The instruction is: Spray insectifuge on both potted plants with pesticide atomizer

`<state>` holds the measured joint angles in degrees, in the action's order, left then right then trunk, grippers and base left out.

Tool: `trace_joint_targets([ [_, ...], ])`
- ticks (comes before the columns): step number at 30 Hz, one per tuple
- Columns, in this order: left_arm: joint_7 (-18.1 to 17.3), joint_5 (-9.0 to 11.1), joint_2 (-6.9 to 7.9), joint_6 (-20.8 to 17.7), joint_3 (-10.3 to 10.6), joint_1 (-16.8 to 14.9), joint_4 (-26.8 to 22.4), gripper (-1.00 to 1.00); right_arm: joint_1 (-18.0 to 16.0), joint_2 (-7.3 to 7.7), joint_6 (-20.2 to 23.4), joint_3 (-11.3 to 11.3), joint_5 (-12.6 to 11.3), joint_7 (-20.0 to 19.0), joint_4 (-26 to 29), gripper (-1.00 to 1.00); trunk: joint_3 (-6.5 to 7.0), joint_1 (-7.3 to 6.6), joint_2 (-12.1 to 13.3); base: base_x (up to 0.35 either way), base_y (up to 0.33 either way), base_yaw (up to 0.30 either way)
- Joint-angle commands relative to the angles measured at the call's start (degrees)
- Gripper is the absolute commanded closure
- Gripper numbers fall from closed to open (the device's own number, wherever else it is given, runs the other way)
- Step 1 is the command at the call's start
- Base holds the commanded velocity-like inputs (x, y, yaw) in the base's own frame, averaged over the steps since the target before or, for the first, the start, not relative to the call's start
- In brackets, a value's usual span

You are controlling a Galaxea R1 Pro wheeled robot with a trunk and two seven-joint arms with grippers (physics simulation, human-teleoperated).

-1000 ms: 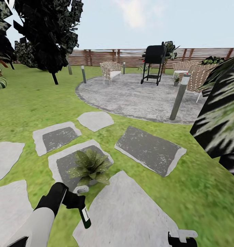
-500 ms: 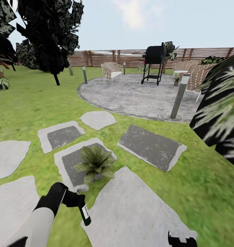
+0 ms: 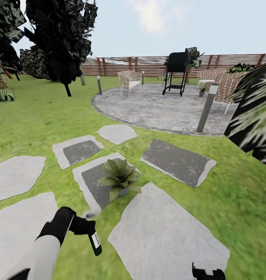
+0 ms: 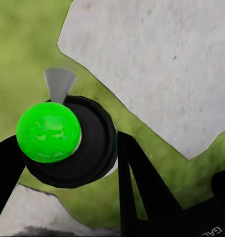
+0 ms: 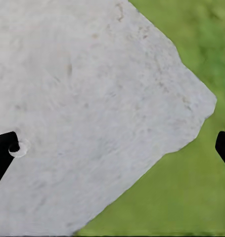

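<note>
- One potted plant [image 3: 120, 177] is seen in the head view, standing on a dark-centred stepping stone [image 3: 94, 181] ahead of the left gripper [image 3: 85, 226]; a second small potted plant [image 3: 201, 90] is seen far off on the round stone patio [image 3: 156, 109], near the wicker chairs.
- Compared with a second ago, the whole head view is shifted: the near plant, the stepping stones and the patio are all drawn further to the view's right, so the camera, not the things, is taken to have moved.
- The left gripper is closed around the pesticide atomizer [image 3: 95, 243], which is held tilted, its body hanging down over the lawn [image 3: 39, 116]; its place in the picture is almost unchanged from the earlier frames.
- In the left wrist view the atomizer's green dot [image 4: 48, 132] is seen end-on between the black fingers [image 4: 139, 182], with grass and a pale stone [image 4: 157, 69] beneath.
- The right gripper [image 3: 208, 271] is seen at the lower edge of the head view, over the large pale stone [image 3: 164, 237].
- In the right wrist view its fingertips [image 5: 4, 150] are set wide apart, nothing being held between them, over the pale stone [image 5: 92, 113] and grass.
- A grey bollard lamp [image 3: 208, 107] and a black grill [image 3: 177, 72] are seen by the patio, before the slatted fence [image 3: 148, 65].
</note>
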<state>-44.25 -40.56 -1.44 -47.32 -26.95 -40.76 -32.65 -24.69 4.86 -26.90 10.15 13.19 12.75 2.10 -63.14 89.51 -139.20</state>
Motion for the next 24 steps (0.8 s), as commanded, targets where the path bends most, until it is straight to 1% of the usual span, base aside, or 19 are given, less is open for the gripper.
trace_joint_targets([
  [1,-0.5,-0.6,0.05,-0.1,-0.5,0.0,-0.2,1.00,-0.1,0.09,-0.2,0.4,0.6,0.2,-0.1,-1.00,-0.05,-0.04,0.0,-0.259,0.228,0.000],
  [4,-0.7,-0.9,0.94,1.3,0.0,1.3,-0.5,1.00,0.0,0.27,-0.2,0.4,0.7,0.0,-0.1,-1.00,-0.05,-0.04,0.0,-0.270,0.218,0.000],
  [5,-0.7,-1.0,1.48,2.8,0.2,1.9,-0.5,1.00,0.0,0.29,-0.2,0.3,0.8,-0.1,-0.1,-1.00,-0.05,-0.04,0.0,-0.276,0.213,0.000],
  [7,-0.9,-1.7,3.98,8.9,1.1,2.7,-0.2,1.00,0.0,0.30,-0.2,0.2,1.4,-0.2,0.0,-1.00,-0.05,-0.04,0.0,-0.277,0.212,0.000],
  [8,-1.3,-2.6,6.10,13.1,2.7,2.9,0.0,1.00,-0.1,0.27,-0.2,0.0,2.2,-0.2,0.2,-1.00,-0.05,-0.04,0.0,-0.278,0.211,0.000],
  [9,-1.9,-3.2,7.41,15.5,4.3,3.0,0.1,1.00,-0.1,0.26,-0.1,0.0,3.0,-0.3,0.3,-1.00,-0.05,-0.04,0.0,-0.278,0.211,0.000],
  [10,-3.9,-4.3,9.22,18.8,7.2,3.1,0.2,1.00,-0.1,0.25,-0.1,0.0,4.9,-0.7,0.4,-1.00,-0.05,-0.04,0.0,-0.278,0.211,0.000],
  [11,-7.0,-5.2,10.74,21.7,10.5,3.2,0.5,1.00,-0.1,0.20,-0.1,-0.2,7.8,-2.1,1.2,-1.00,-0.05,-0.04,0.0,-0.278,0.211,0.000],
  [12,-9.6,-5.7,11.52,23.5,12.7,3.2,0.6,1.00,-0.1,0.18,-0.1,-0.4,10.2,-3.6,2.4,-1.00,-0.05,-0.04,0.0,-0.276,0.210,0.000],
  [13,-13.5,-6.2,12.22,26.1,15.7,3.2,0.5,1.00,-0.1,0.17,0.0,-0.6,13.6,-6.7,5.4,-1.00,-0.05,-0.04,0.0,-0.231,0.175,0.000],
  [14,-16.0,-6.4,12.49,27.7,17.5,3.2,0.3,1.00,-0.1,0.16,0.1,-0.6,15.6,-9.3,7.9,-1.00,-0.05,-0.04,0.0,-0.155,0.117,0.000],
  [15,-19.0,-6.6,12.72,29.8,19.7,3.2,0.1,1.00,-0.1,0.16,0.2,-0.7,17.8,-13.9,11.5,-1.00,-0.05,-0.04,0.0,-0.080,0.060,0.000],
  [16,-20.3,-6.7,12.75,31.2,21.0,3.2,0.1,1.00,-0.1,0.16,0.5,-0.7,18.8,-17.4,13.6,-1.00,-0.05,-0.04,0.0,-0.051,0.038,0.000],
  [17,-21.5,-6.7,12.74,32.9,22.5,3.1,0.0,1.00,-0.1,0.17,1.2,-0.7,19.8,-23.2,16.5,-1.00,-0.05,-0.04,0.0,-0.026,0.020,0.000],
  [18,-21.9,-6.7,12.65,33.7,23.2,3.1,0.0,1.00,-0.1,0.23,1.9,-0.8,20.1,-27.1,18.4,-1.00,-0.05,-0.04,0.0,-0.017,0.013,0.000],
  [19,-22.3,-6.7,12.44,34.7,24.2,3.1,-0.1,1.00,0.0,0.32,3.0,-0.8,20.4,-33.2,21.7,-1.00,-0.05,-0.04,0.0,-0.009,0.006,0.000],
  [20,-22.5,-6.7,12.33,35.3,24.9,3.1,-0.1,1.00,0.0,0.35,3.7,-0.8,20.6,-36.8,23.8,-1.00,-0.05,-0.04,0.0,-0.005,0.004,0.000],
  [22,-22.7,-6.7,12.08,38.1,28.5,3.0,-0.1,1.00,0.0,0.40,5.6,-0.8,20.8,-46.4,29.3,-1.00,-0.05,-0.04,0.0,-0.002,0.002,0.000],
  [24,-22.7,-6.6,11.74,40.5,31.7,3.0,-0.1,1.00,-0.2,0.41,6.9,-0.8,21.8,-52.6,32.2,-1.00,-0.05,-0.04,0.0,0.000,0.000,0.000],
])
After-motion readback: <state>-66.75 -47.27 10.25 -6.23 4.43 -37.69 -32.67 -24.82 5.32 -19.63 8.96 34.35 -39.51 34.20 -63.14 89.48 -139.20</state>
